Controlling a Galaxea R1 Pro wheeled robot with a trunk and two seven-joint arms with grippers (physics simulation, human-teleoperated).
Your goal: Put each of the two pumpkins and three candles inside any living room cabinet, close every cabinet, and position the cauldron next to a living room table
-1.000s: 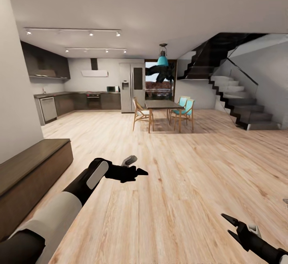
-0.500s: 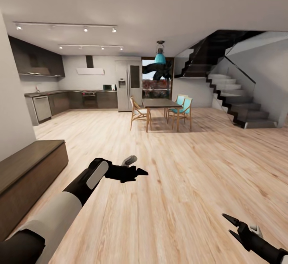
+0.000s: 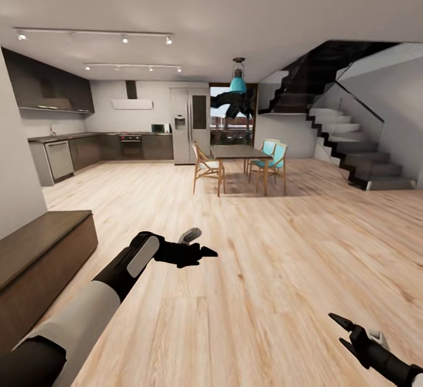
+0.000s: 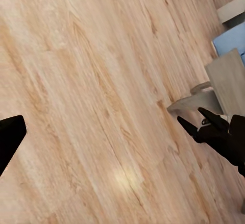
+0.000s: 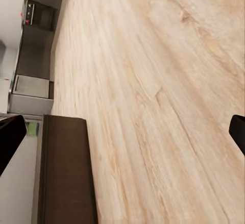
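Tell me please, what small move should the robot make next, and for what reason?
Probably turn the base and head to search the living room. The left gripper and right gripper hang open over bare wood floor, holding nothing. Ahead are the dark low cabinet, the dining table and the stairs, with nothing to pick up nearby.

You have two arms in front of you, each ending in one tool: the left tool (image 3: 202, 252) and the right tool (image 3: 339, 329). One low dark-brown cabinet (image 3: 41, 261) stands at your left. Ahead you see one dining table (image 3: 238, 152) with three chairs you can count: one wooden chair (image 3: 207, 168) and two turquoise chairs (image 3: 271, 158). One turquoise pendant lamp (image 3: 238, 83) hangs above that table. One fridge (image 3: 191, 125), one staircase (image 3: 346, 146) and two ceiling light tracks (image 3: 97, 34) complete your count.
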